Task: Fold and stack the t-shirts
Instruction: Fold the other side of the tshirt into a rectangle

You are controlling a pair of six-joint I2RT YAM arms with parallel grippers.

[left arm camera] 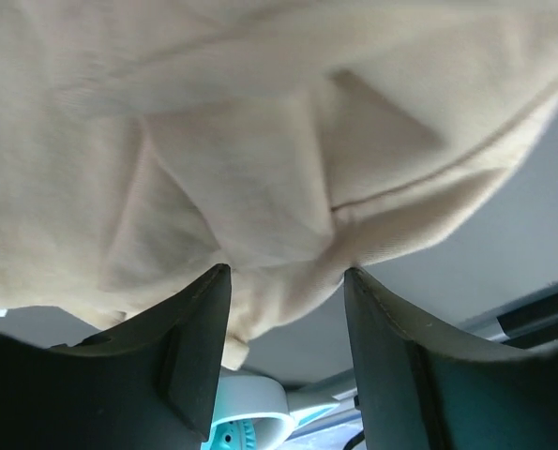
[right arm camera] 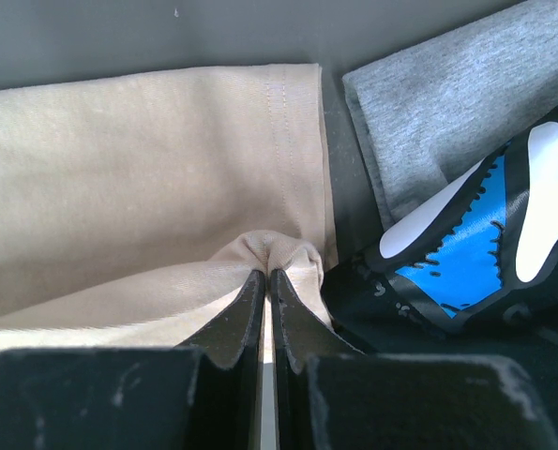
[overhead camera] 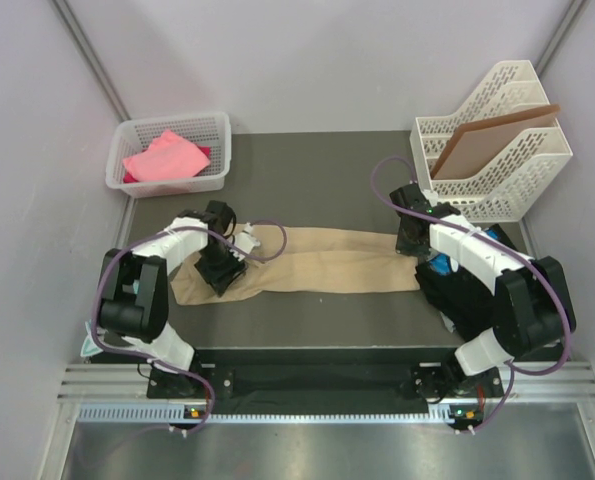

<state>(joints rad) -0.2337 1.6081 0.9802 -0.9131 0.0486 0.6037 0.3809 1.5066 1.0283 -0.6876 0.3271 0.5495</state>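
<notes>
The tan t-shirt lies stretched in a long band across the dark table between my two grippers. My left gripper is at its left end. In the left wrist view the gripper is open, with the tan cloth bulging between the fingertips. My right gripper is at the right end. In the right wrist view it is shut on a pinched fold of the tan shirt near its stitched hem. A pink shirt lies in a white basket.
A black shirt with a blue and white print and a grey shirt lie right of the right gripper. A white file organizer holding a brown board stands at the back right. A teal round object shows below the left fingers.
</notes>
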